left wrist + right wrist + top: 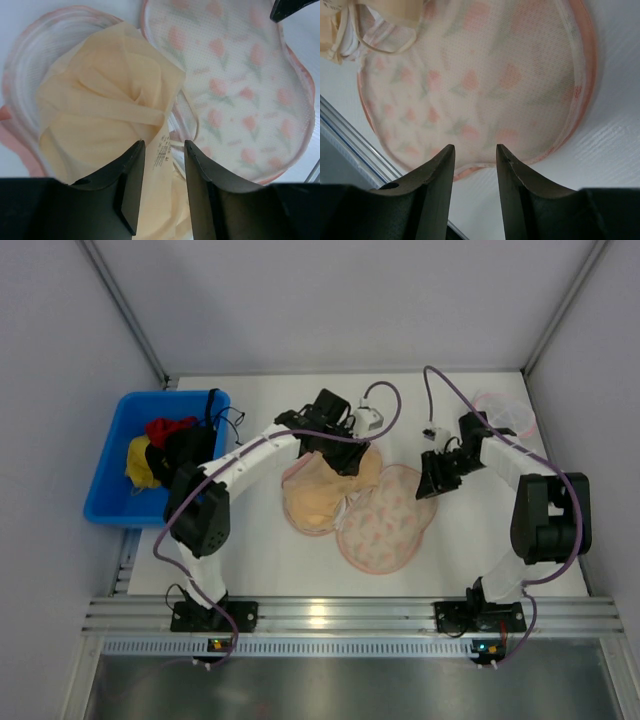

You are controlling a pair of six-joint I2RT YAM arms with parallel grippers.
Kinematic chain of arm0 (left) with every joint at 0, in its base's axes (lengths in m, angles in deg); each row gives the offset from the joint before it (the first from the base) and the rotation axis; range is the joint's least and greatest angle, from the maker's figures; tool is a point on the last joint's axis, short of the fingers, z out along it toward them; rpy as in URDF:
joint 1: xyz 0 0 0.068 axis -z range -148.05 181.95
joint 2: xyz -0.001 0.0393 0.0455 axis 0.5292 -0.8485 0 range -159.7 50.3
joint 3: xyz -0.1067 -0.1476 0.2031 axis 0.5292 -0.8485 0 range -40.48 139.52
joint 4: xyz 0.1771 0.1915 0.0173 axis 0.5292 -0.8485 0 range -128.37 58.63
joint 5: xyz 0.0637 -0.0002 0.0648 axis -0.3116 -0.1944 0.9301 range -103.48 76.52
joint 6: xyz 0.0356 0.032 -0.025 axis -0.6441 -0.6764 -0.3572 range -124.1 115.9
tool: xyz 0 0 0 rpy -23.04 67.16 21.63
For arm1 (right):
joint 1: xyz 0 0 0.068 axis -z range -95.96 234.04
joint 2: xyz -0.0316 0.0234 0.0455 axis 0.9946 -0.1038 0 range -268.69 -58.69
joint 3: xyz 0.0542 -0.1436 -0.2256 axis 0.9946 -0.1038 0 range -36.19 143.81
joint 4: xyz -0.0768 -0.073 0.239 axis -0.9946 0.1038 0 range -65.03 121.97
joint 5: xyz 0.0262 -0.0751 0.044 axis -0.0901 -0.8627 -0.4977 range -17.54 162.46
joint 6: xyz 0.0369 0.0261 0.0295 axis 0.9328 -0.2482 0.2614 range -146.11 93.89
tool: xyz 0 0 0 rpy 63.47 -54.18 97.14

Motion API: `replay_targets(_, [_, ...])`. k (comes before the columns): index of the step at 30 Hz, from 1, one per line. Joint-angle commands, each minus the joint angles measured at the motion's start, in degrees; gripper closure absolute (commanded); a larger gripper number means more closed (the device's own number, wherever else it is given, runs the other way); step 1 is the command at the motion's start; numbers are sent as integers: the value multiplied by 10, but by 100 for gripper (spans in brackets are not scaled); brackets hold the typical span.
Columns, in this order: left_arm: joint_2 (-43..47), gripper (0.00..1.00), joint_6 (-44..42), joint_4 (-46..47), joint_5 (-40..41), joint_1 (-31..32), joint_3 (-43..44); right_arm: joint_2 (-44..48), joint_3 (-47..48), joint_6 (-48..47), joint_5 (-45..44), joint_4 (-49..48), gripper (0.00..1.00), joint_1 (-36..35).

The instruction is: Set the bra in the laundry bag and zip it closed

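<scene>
Both w/ jaws parted, nothing held | L gripper (pixel 164 145) just above bra (pixel 100 115), which lies on laundry bag (pixel 240 85) | R gripper (pixel 475 148) over bag's pink edge

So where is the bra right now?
In the top view, the bra lies mid-table, touching the left side of the flowery laundry bag, with the left gripper over it.

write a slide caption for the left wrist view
Left tool open over the folded tan bra, which lies on one lobe of the opened floral-print laundry bag.
</scene>
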Motion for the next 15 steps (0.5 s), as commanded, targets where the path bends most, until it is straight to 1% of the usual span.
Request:
replay_targets(1, [88, 57, 24, 7, 26, -24, -40, 21, 38, 31, 30, -39, 60, -12])
replay_targets(3, [110, 56, 36, 9, 18, -43, -58, 15, 53, 40, 24, -36, 60, -15])
replay_targets(5, [132, 53, 48, 9, 21, -77, -76, 15, 57, 39, -17, -27, 60, -15])
replay_targets(7, [141, 52, 54, 9, 28, -105, -88, 22, 48, 38, -53, -24, 58, -12])
replay_targets(8, [142, 52, 54, 10, 30, -136, -92, 30, 37, 38, -61, -16, 57, -9])
replay_targets(9, [141, 52, 56, 9, 35, -148, -95, 32, 34, 39, -70, -10, 57, -6])
replay_targets(10, [137, 52, 57, 9, 37, -173, -95, 35, 31, 40, -87, -3, 57, -5])
replay_targets(12, [138, 52, 43, 7, 15, -192, -98, 46, 23, 39, -99, 18, 56, 2])
replay_targets(13, [154, 52, 34, 8, 1, -196, -113, 53, 19, 41, -105, 22, 53, 5])
replay_targets(14, [166, 48, 22, 15, -26, -195, -124, 61, 9, 42, -111, 23, 50, 9])
replay_targets(15, [176, 48, -1, 20, -30, -189, -134, 64, 5, 40, -116, 22, 48, 14])
